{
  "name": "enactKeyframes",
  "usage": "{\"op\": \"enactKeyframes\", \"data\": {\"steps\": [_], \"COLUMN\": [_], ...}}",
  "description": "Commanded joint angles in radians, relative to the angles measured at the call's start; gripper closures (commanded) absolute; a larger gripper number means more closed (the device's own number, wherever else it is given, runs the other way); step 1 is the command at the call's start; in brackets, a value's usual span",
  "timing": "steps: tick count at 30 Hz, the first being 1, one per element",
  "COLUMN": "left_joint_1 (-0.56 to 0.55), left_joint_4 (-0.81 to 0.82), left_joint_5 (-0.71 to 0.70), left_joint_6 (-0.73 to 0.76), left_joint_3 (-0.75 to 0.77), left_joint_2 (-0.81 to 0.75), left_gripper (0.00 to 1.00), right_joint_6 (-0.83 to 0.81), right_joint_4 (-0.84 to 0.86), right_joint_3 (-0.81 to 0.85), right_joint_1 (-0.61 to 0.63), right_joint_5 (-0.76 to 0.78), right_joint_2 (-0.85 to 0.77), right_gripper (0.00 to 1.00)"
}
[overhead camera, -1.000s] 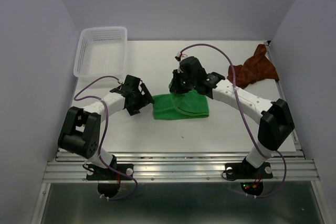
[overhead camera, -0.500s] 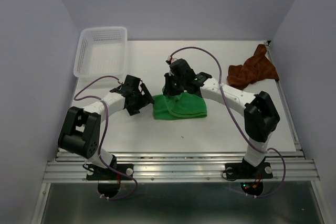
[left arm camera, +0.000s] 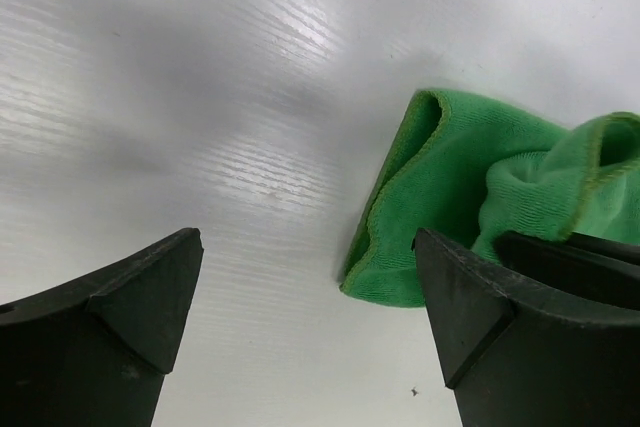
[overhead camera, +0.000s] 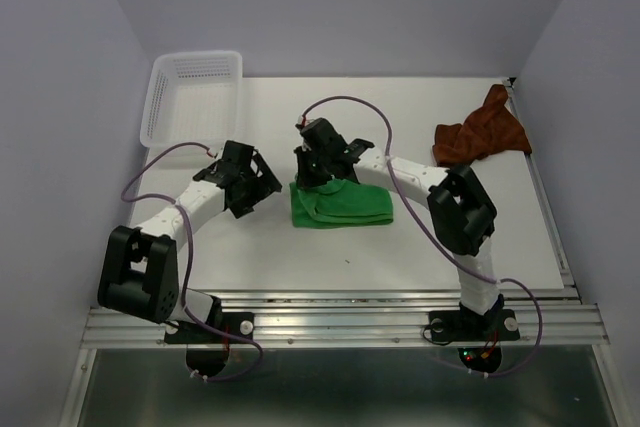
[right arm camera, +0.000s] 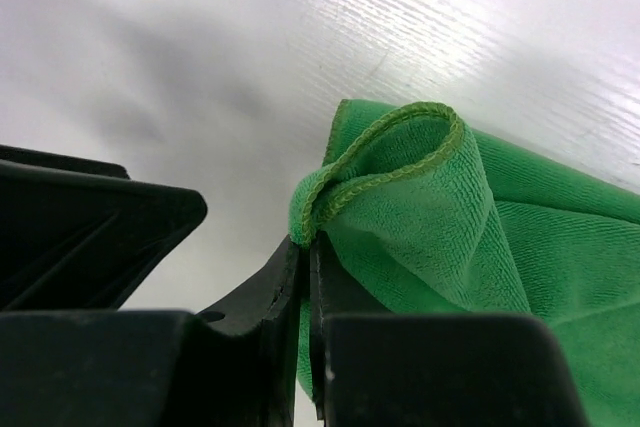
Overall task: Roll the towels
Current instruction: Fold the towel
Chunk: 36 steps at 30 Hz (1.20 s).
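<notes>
A green towel (overhead camera: 345,207) lies folded over on itself in the middle of the white table. My right gripper (overhead camera: 318,175) is shut on the towel's hemmed edge (right arm camera: 385,152) at its far left corner and holds that edge doubled over the rest. My left gripper (overhead camera: 252,190) is open and empty just left of the towel, low over the table; the towel's folded left end (left arm camera: 420,217) shows between its fingers. A brown towel (overhead camera: 485,132) lies crumpled at the far right.
A white mesh basket (overhead camera: 192,97) stands at the far left corner of the table (overhead camera: 400,257). Purple-grey walls close in the left, back and right sides.
My right gripper has carried the green towel's edge a little leftward and down. My left gripper has drawn back slightly to the left and away from the towel.
</notes>
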Motion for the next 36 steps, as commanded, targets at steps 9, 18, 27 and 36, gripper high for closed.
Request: {"op": "enactKeyframes", "data": {"steps": [9,18,27,36], "left_joint_1": [0.046,0.052,0.053,-0.025], "left_joint_4": [-0.081,-0.096,-0.01,0.074], "left_joint_5": [-0.077,-0.071,0.047,0.058], "left_joint_6": [0.013,0.014,0.04,0.094], "left_joint_3": [-0.041,-0.055,-0.09,0.077], "left_joint_2": [-0.136,-0.181,-0.196,0.009], "left_gripper": [0.01,0.01,0.01,0.03], "right_joint_6": [-0.053,-0.128,-0.107,-0.041], "right_joint_4": [-0.043,-0.106,-0.112,-0.071], "right_joint_3": [0.158,0.265,0.043,-0.317], "right_joint_1": [0.076,0.097,0.097,-0.059], "right_joint_5": [-0.009,0.029,0.218,0.256], "right_joint_2": [0.117,0.143,-0.076,-0.333], "right_gripper": [0.57,0.33,0.0,0.0]}}
